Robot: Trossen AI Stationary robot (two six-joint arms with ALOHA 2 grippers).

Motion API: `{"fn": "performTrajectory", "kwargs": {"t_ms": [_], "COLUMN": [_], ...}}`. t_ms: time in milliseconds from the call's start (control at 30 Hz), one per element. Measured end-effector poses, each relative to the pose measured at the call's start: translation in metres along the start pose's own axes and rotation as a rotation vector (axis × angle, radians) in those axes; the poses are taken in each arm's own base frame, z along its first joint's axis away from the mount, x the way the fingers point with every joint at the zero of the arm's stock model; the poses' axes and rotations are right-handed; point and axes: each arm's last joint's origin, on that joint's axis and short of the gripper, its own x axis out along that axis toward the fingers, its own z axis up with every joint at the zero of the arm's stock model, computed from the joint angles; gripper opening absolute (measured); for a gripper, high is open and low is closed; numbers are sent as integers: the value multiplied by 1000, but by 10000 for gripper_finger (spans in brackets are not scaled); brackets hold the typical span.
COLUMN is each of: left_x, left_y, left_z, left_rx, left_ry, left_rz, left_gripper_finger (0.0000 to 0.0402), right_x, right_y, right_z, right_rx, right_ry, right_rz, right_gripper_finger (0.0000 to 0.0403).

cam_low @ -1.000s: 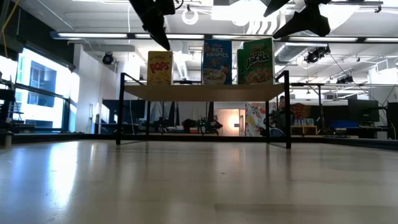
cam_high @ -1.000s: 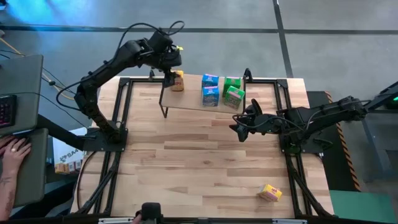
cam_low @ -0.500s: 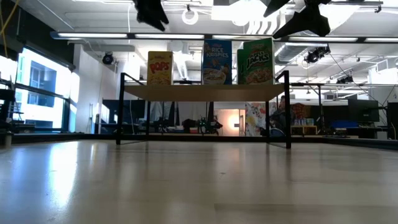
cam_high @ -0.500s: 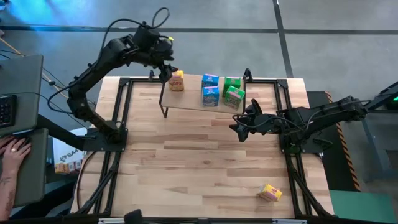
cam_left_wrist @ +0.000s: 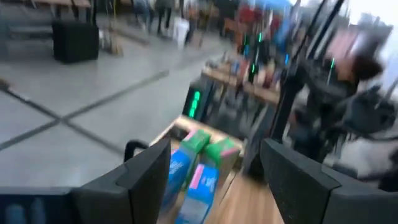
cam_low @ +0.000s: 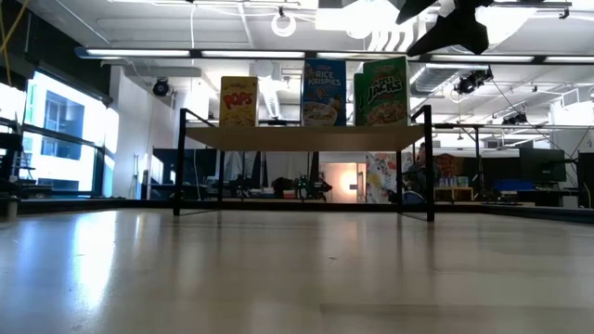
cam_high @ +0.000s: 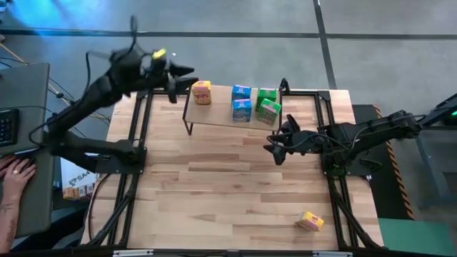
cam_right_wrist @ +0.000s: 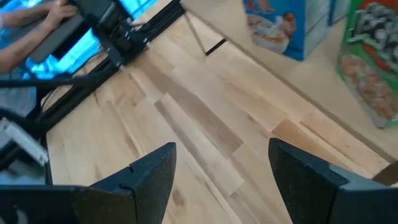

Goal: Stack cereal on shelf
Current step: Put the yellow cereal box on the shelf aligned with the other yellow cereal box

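The shelf (cam_high: 214,114) stands at the table's far edge, its wood plank (cam_low: 302,137) on thin black legs. On the plank stand a yellow cereal box (cam_high: 202,92), two blue ones (cam_high: 241,101) and two green ones (cam_high: 268,105). Another yellow box (cam_high: 310,221) lies on the table near its front right corner. My left gripper (cam_high: 184,73) hovers open, high beyond the shelf's left end, pointing along the row of boxes (cam_left_wrist: 196,177). My right gripper (cam_high: 273,146) hangs open over the table, just in front of the shelf's right end.
Black frame rails (cam_high: 139,135) run along the table's left and right sides. A person's hand (cam_high: 14,175) rests at a desk off the table's left edge. The bare wood between the shelf and the near edge (cam_high: 228,193) holds only the loose yellow box.
My left gripper has drawn back from the yellow box on the shelf, rising and going toward the table's left, and has tipped from pointing down to nearly level. It has left the low view. The yellow box stays standing on the plank. My right arm has kept still.
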Motion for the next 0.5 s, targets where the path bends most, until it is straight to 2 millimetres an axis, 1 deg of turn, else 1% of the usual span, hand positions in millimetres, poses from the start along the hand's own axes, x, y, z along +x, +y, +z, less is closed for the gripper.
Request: {"fn": "performTrajectory", "kwargs": {"t_ms": [100, 200, 267, 333, 400, 500], "left_x": [-11, -18, -18, -16, -14, -11], "left_y": [-5, -9, -11, -12, -12, -9], "left_z": [-27, -55, -73, -90, -102, -109], "left_rx": [-68, -126, -164, -217, -253, -258], "left_ry": [-131, -228, -250, -251, -237, -240], "left_rz": [-7, -60, -88, -76, -45, 34], "left_gripper_finger": [241, 241, 241, 241, 241, 241], "right_x": [0, 0, 0, 0, 0, 0], "right_y": [0, 0, 0, 0, 1, 1], "right_z": [0, -1, -1, -1, -1, -1], "right_rx": [-47, -89, -114, -133, -154, -179], "right_ry": [14, 14, 14, 14, 14, 21], "right_rz": [13, 14, 14, 15, 15, 24], "right_gripper_finger": [252, 252, 252, 252, 252, 252]}}
